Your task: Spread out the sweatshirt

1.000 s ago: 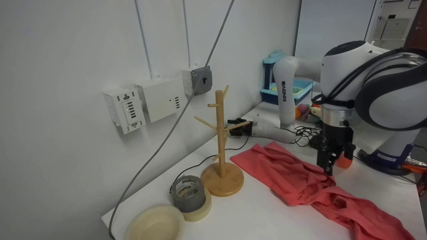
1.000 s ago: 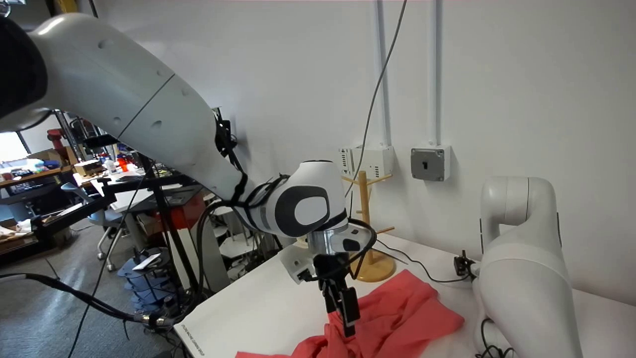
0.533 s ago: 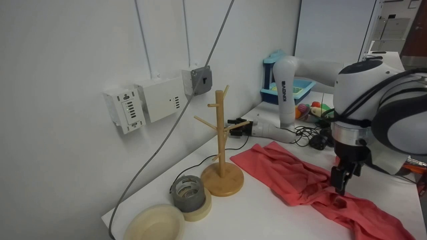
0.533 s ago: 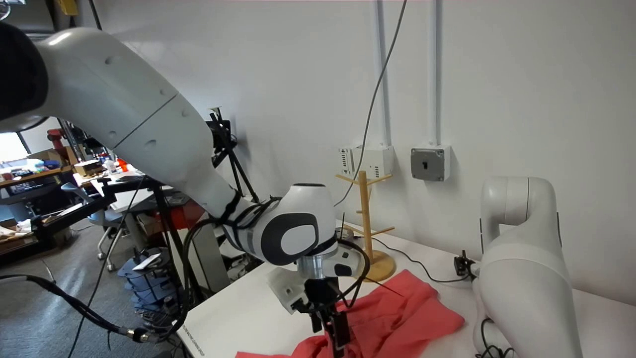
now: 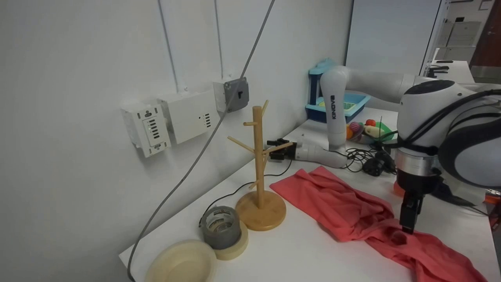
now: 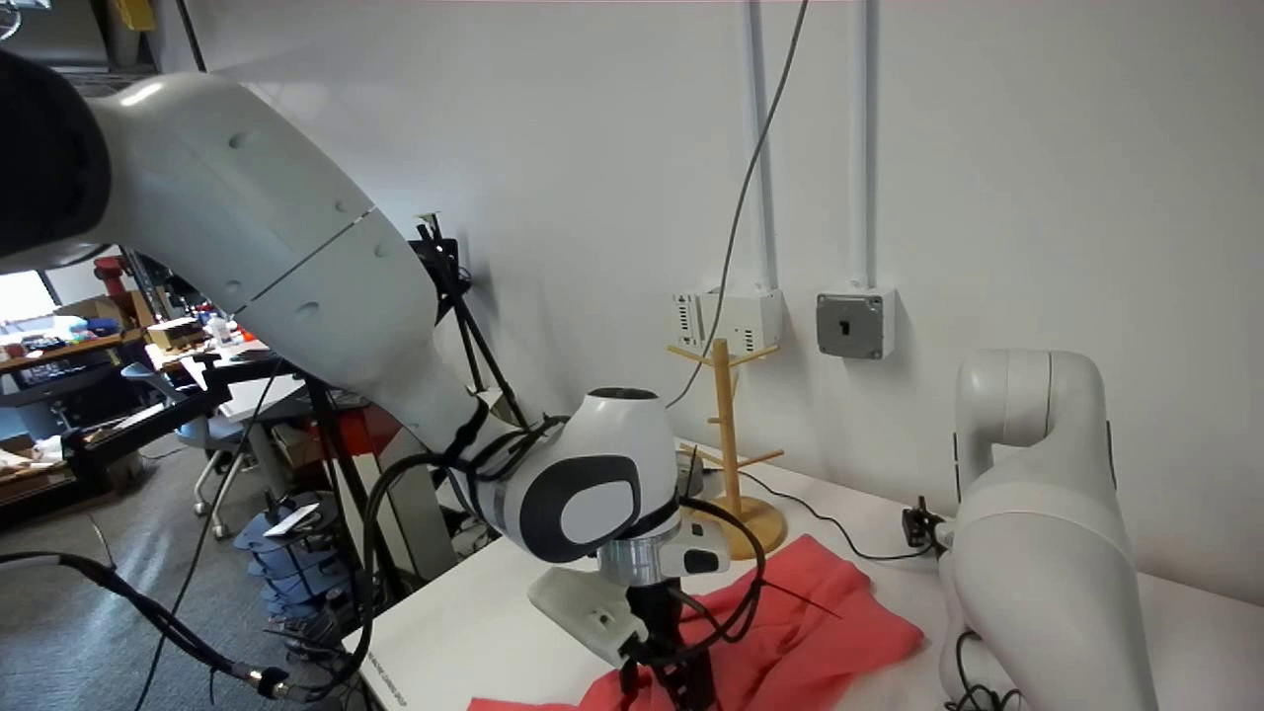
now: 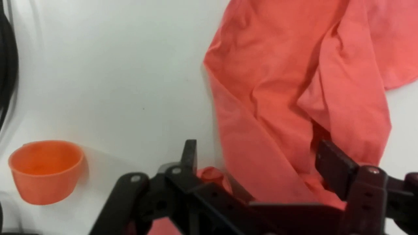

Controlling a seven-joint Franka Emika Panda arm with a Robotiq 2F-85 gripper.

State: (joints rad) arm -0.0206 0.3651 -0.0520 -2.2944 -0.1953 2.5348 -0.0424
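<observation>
In an exterior view, the far arm (image 5: 338, 114) reads "KINOVA". Lettering on the near tape (image 5: 222, 239) and desk (image 6: 464, 622) is illegible. The gripper (image 7: 260, 160), spread wide, is over the sweatshirt (image 7: 284, 104).

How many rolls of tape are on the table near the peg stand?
2: a gray duct tape roll, stacked on a beige tape roll, both beside the wooden peg stand in an exterior view. Others could be hidden from view.
</observation>
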